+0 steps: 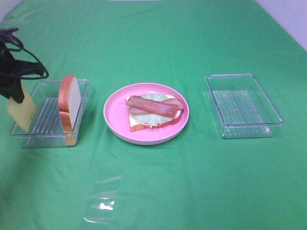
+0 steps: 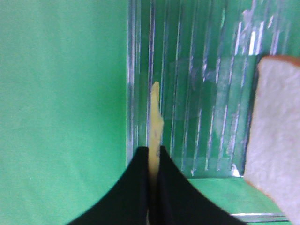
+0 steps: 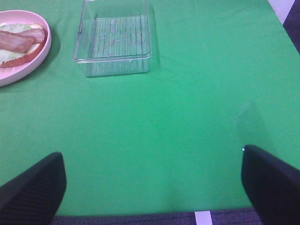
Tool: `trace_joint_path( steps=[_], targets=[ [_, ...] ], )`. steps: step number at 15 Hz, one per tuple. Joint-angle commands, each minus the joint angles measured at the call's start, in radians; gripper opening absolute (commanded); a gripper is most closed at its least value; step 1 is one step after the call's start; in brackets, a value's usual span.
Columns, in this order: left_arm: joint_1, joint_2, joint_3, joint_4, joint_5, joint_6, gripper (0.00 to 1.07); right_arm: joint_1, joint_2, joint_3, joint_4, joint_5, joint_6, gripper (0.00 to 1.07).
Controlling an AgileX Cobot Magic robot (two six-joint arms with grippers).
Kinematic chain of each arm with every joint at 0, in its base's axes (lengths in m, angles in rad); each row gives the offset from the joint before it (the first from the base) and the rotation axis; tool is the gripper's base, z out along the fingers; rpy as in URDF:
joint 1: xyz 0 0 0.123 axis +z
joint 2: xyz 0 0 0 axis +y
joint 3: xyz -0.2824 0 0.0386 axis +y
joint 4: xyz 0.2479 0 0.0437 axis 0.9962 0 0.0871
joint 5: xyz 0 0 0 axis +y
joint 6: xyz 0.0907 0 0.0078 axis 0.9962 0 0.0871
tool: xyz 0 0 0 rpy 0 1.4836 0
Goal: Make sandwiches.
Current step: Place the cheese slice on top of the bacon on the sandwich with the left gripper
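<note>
Currently your left tool is clamped on the cheese square at the clear tray's edge — your right tool stands wide apart.

Matte black tapered jaws, looped black cables

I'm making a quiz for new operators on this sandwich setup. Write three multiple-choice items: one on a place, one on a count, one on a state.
1. Where is the spare bread slice? A in the left tray; B on the plate; C on the cloth.
2. How many clear trays are there? A one; B two; C three.
3. The left pincer is: A open; B shut on the cheese; C shut on bacon.
Answers: 1 A, it stands upright in that tray. 2 B, the left tray plus the right tray. 3 B, it pinches the yellow slice.
</note>
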Motion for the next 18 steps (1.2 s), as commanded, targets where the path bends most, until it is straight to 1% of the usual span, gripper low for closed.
trace_joint_path(
  steps=[1, 3, 4, 5, 6, 7, 8, 10, 11, 14, 18],
  targets=[
    [0.002, -0.064, -0.082, -0.011, 0.055, -0.001, 0.00, -0.007, -0.028, 0.002, 0.003, -0.005, -0.008, 0.98],
    [-0.001, -0.106, -0.172, -0.038, 0.070, -0.002, 0.00, -0.007, -0.028, 0.002, 0.003, -0.005, -0.008, 0.98],
    [-0.006, -0.122, -0.216, -0.075, 0.066, -0.002, 0.00, -0.007, -0.028, 0.002, 0.003, -0.005, -0.008, 0.98],
    [-0.009, -0.124, -0.231, -0.096, 0.063, -0.002, 0.00, -0.007, -0.028, 0.002, 0.003, -0.005, -0.008, 0.98],
    [-0.025, -0.123, -0.267, -0.145, 0.062, -0.001, 0.00, -0.007, -0.028, 0.002, 0.003, -0.005, -0.008, 0.98],
    [-0.051, -0.121, -0.282, -0.191, 0.048, 0.009, 0.00, -0.007, -0.028, 0.002, 0.003, -0.005, -0.008, 0.98],
    [-0.075, -0.121, -0.282, -0.242, 0.016, 0.035, 0.00, -0.007, -0.028, 0.002, 0.003, -0.005, -0.008, 0.98],
    [-0.142, -0.103, -0.282, -0.356, -0.025, 0.110, 0.00, -0.007, -0.028, 0.002, 0.003, -0.005, -0.008, 0.98],
    [-0.184, -0.074, -0.282, -0.455, -0.033, 0.149, 0.00, -0.007, -0.028, 0.002, 0.003, -0.005, -0.008, 0.98],
    [-0.263, 0.009, -0.282, -0.634, -0.048, 0.226, 0.00, -0.007, -0.028, 0.002, 0.003, -0.005, -0.008, 0.98],
    [-0.330, 0.130, -0.282, -0.776, -0.074, 0.305, 0.00, -0.007, -0.028, 0.002, 0.003, -0.005, -0.008, 0.98]
  ],
)
